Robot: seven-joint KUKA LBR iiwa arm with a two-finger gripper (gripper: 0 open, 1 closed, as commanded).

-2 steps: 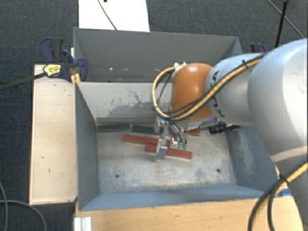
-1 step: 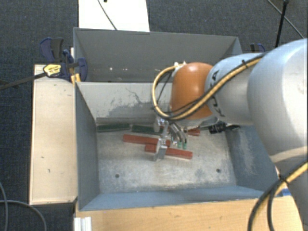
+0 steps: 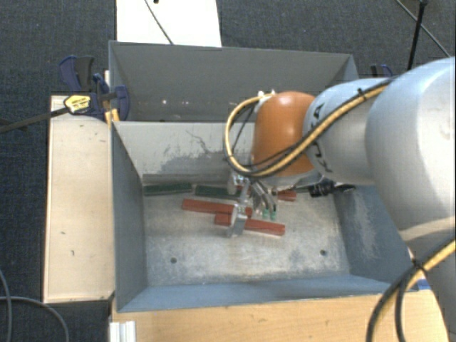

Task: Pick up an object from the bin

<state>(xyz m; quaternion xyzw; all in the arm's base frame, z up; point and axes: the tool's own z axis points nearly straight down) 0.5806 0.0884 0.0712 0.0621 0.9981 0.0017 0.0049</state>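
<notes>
Gripper [image 3: 240,218] stands low at the centre of the bin [image 3: 128,212], probably touching the flat-lying red sticks [image 3: 203,206] that extend from it toward 9 and 4 o'clock. Jaw state cannot be determined. Green sticks [image 3: 167,188] lie at 10 o'clock.

End effector [image 3: 239,221] hides part of the red sticks [image 3: 201,206]; arm [image 3: 399,141] cut off at right

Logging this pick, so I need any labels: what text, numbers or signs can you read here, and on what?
Some text can be partly read.
On the arm, dark lettering beside the cables: partly readable as "KUKA".
On the red bars and green bars: no lettering seen.
</notes>
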